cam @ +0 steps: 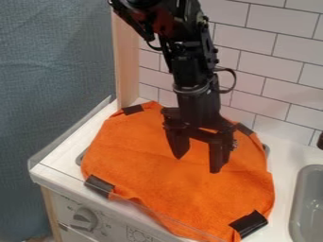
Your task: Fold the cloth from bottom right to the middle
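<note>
While wide apart, the jaws over the middle of the orange cloth (pixel 145 165).

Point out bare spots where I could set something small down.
Bare counter shows in narrow strips: between the cloth and the sink, and between the cloth and the counter's left edge. Crowded: the cloth's middle, where the gripper hangs.

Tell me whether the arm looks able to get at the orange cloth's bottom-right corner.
Probably yes: the open gripper hangs over the cloth, and nothing stands between it and that corner, where a black strip sits.
</note>
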`<action>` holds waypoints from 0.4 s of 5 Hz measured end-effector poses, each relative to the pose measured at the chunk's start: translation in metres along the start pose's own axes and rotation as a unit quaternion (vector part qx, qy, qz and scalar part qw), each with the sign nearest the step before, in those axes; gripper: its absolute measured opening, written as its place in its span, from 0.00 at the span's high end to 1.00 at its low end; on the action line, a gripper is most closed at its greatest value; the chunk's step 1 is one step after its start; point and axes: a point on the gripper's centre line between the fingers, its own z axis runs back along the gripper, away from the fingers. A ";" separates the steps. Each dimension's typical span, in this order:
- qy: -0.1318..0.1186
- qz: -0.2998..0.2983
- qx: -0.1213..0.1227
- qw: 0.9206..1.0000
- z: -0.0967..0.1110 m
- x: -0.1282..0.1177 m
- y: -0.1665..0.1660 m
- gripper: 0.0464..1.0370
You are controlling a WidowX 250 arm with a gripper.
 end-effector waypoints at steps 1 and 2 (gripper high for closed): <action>0.013 0.004 -0.001 1.000 -0.006 -0.005 0.001 0.04; 0.042 -0.019 0.003 0.999 -0.022 -0.010 -0.006 0.04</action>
